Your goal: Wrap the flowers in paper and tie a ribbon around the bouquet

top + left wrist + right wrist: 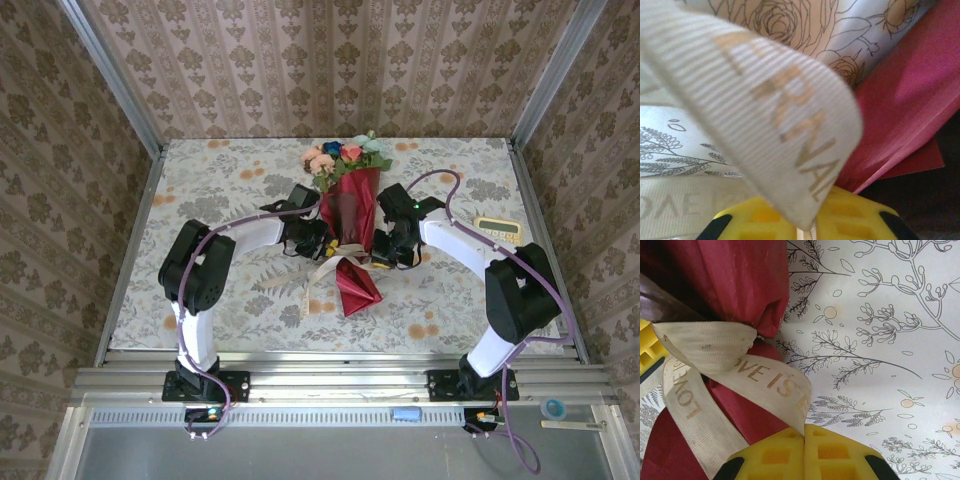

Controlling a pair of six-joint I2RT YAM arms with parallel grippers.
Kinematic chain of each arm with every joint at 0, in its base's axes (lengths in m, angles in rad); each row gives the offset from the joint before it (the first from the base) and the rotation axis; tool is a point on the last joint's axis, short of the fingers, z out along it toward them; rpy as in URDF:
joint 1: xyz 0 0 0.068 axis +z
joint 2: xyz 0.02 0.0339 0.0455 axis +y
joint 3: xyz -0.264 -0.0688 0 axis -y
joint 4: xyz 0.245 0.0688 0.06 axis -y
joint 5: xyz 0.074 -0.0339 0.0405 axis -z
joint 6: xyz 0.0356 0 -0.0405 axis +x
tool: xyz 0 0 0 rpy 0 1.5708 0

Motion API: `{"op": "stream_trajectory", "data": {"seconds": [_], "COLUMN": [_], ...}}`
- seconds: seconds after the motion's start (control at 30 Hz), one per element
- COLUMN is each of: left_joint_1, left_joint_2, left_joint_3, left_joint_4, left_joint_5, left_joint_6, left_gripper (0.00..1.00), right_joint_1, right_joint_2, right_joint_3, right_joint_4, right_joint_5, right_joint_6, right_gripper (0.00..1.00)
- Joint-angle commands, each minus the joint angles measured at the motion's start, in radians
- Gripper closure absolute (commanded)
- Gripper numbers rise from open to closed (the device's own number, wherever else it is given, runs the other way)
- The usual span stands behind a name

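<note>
Bouquet [350,207] lies lengthwise near-to-far, flowers [340,156] at far end; ribbon [715,345] round its waist.

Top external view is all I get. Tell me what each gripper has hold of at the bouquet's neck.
Observer: The right gripper is shut on the ribbon.
Operator: Now the left one.
Observer: The left gripper also pinches the ribbon, which arches up close above it.
Operator: Say what it is tied round.
Observer: It cinches the red paper into a narrow neck, gold lettering facing out.
</note>
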Motion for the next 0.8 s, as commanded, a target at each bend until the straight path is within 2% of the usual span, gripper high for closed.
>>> {"op": "stream_trajectory", "data": {"seconds": [0.0, 0.27, 0.5, 0.63, 0.77], "left_joint_1": [0.000, 0.000, -0.009, -0.012, -0.016], "left_joint_2": [-0.038, -0.078, -0.093, -0.106, -0.116], "left_joint_3": [-0.015, 0.022, -0.002, 0.004, 0.015], "left_joint_4": [-0.010, -0.058, -0.040, -0.048, -0.069], "left_joint_5": [-0.043, -0.068, -0.058, -0.069, -0.072], "left_joint_6": [-0.017, 0.032, 0.024, 0.040, 0.057], "left_gripper": [0.92, 0.95, 0.97, 1.00, 1.00], "right_joint_1": [-0.006, -0.009, -0.019, -0.020, -0.021], "right_joint_2": [0.013, 0.035, 0.033, 0.017, -0.015], "right_joint_3": [0.025, 0.054, 0.107, 0.124, 0.116], "right_joint_4": [0.009, 0.014, -0.014, -0.029, 0.016], "right_joint_5": [-0.001, -0.032, -0.031, -0.023, -0.027], "right_joint_6": [0.017, 0.025, 0.043, 0.090, 0.192], "right_gripper": [1.00, 0.97, 0.74, 0.67, 0.67]}}
